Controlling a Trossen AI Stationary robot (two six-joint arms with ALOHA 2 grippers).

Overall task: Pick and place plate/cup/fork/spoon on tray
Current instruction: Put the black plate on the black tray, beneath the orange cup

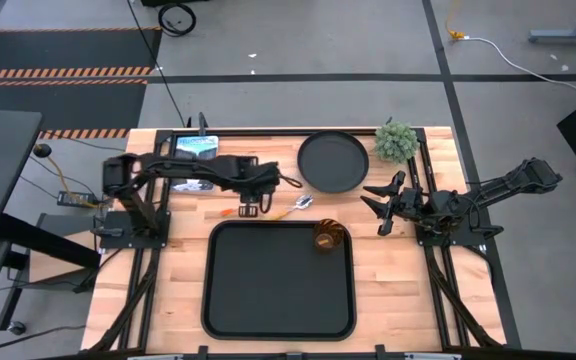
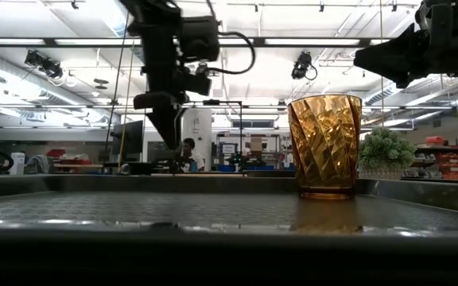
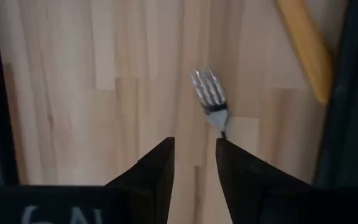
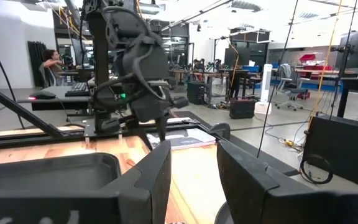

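Note:
The fork (image 3: 211,98) lies on the wood just beyond the tray's far edge, with its tines toward the table's right. Its orange handle (image 1: 231,212) shows left of my left gripper. My left gripper (image 1: 255,206) points down over the fork's neck, with a narrow gap between its fingers (image 3: 194,149). The spoon (image 1: 302,203) lies to its right. The amber cup (image 1: 328,236) stands upright in the tray's (image 1: 228,300) far right corner. The round black plate (image 1: 333,160) rests on the table beyond. My right gripper (image 1: 380,207) is open and empty, right of the cup. My left gripper comes from above with its fingers over the fork. The fork's neck (image 3: 221,124) runs under one fingertip (image 3: 229,149), and bare wood shows in the gap. The finger does not touch the fork.
A small potted plant (image 1: 399,141) stands at the far right of the table, next to the plate. A blue-covered book (image 1: 196,147) lies at the far left. The spoon's orange handle (image 3: 303,50) lies close to the tray's edge, near my left gripper.

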